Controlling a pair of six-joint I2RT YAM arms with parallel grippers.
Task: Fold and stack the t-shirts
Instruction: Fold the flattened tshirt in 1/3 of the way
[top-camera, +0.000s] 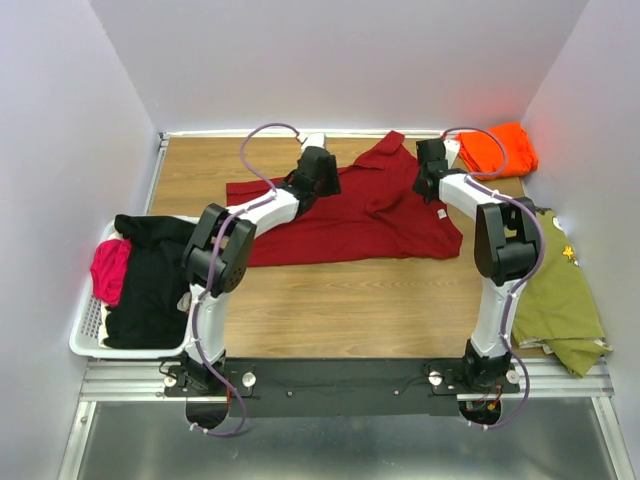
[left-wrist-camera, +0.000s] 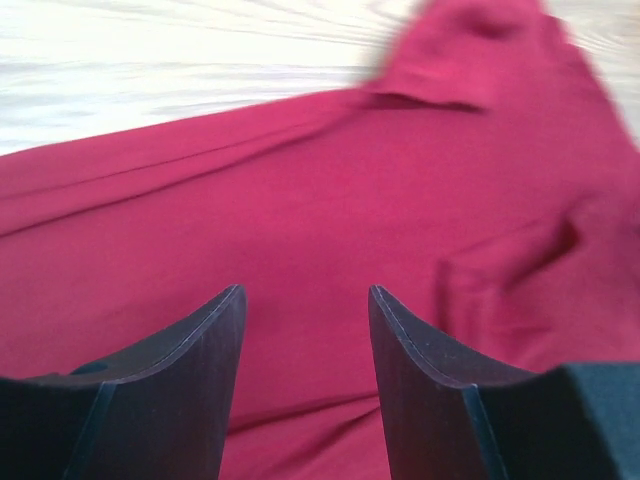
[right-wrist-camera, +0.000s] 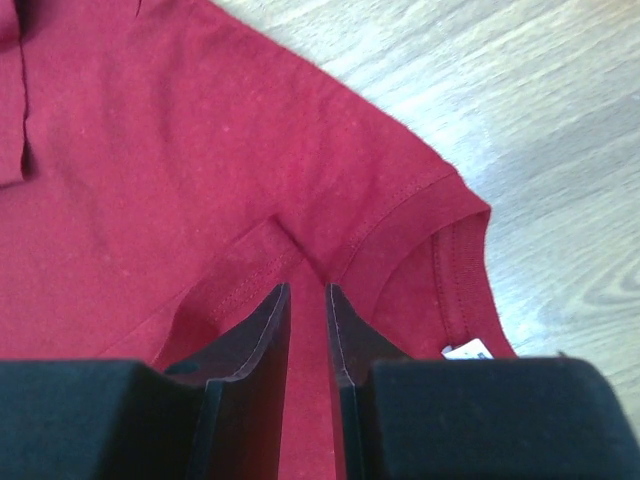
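Two end effectors attend to one garment: the dark red cloth short-sleeved t-shirt (top-camera: 370, 215) lies spread, somewhat rumpled, across the far middle of the wooden tabletop (top-camera: 350, 300). We see the right end effector (right-wrist-camera: 308, 290) down at the collar end, near the white neck label (right-wrist-camera: 468, 350). Its fingers are nearly together, and a raised ridge of red cloth runs into the narrow gap. Whether it truly grips that ridge we cannot tell. The left end effector (left-wrist-camera: 305, 295) hovers over the shirt's body with fingers well apart and nothing between them. We judge the pairing is meant to take two points so the shirt can be pulled flat or folded over. The folded bright orange t-shirt (top-camera: 497, 148) sits in the far right corner, probably as the start of the stack. The white plastic basket (top-camera: 85, 335) at the left holds black and pink garments (top-camera: 150, 275), likely awaiting their turn.
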